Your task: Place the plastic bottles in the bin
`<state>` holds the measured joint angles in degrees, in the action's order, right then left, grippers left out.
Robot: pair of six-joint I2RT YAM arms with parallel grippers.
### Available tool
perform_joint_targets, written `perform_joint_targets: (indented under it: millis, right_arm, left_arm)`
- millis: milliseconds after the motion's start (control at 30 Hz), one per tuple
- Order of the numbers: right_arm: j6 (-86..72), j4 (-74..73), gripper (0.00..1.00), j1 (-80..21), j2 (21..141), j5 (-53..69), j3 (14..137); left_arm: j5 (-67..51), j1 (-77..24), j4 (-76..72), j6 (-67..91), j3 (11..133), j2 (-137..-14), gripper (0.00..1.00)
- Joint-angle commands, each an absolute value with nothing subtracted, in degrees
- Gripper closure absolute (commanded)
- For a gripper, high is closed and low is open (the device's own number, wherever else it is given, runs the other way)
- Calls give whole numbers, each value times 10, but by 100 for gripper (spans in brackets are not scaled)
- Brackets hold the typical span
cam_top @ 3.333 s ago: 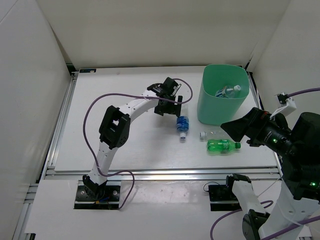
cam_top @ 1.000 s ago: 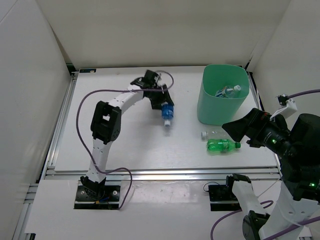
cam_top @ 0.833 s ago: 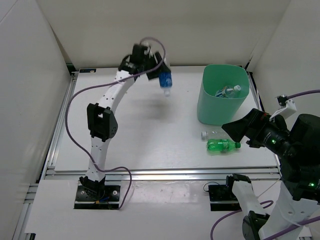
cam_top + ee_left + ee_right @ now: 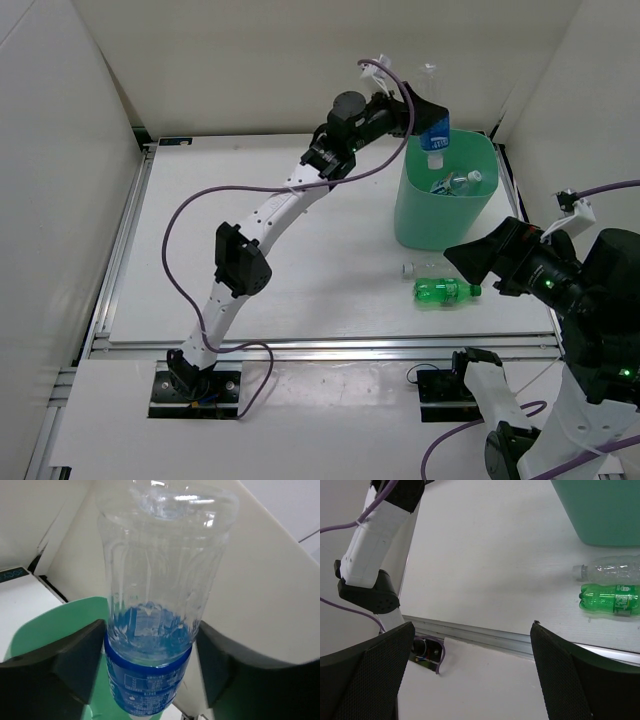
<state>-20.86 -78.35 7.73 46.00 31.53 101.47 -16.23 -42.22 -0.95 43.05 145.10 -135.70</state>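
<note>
**Plastic bottles and bin.** The bin [image 4: 418, 228] is a tall mint-green wastebasket with a rounded-square rim. It stands upright at the far right of the counter [image 4: 290, 270].

- **Blue-labelled bottle** [image 4: 434, 128]: clear, held upside down with its base up and neck down. The left pincer [image 4: 150, 672] clamps it at the label band, over the bin's mouth near the far rim.
- **Pale-labelled bottle** [image 4: 455, 183]: clear with a white cap, lying tilted inside the bin.
- **Plain clear bottle** [image 4: 615, 569]: lying on its side on the counter just before the bin, cap to the left.
- **Green bottle** [image 4: 445, 291]: translucent, on its side just beside the plain clear one, on the near side. It lies parallel to it, with its cap to the right.
</note>
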Motion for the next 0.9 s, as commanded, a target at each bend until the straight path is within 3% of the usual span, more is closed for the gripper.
perform_joint_targets:
  millis: [0, 67, 267, 400, 667, 867]
  right_arm:
    - [-209, -835, 0, 74, 466, 325, 1040]
    - [-214, -835, 0, 74, 466, 330, 1040]
    - [-226, -835, 0, 74, 461, 320, 1040]
    - [-244, -835, 0, 74, 455, 286, 1032]
    - [-468, -835, 0, 74, 399, 72, 890]
    - [-633, -824, 0, 74, 379, 52, 678]
  left_arm:
    - [-151, -446, -43, 421, 1460, -1359, 13]
    - [-144, -453, -43, 402, 1448, -1359, 0]
    - [-144, -451, 26, 340, 1385, -1297, 0]
    - [-110, -421, 37, 287, 1230, -1173, 0]
    - [215, -410, 109, 221, 897, -895, 0]
    - [325, -404, 220, 204, 789, -750, 0]
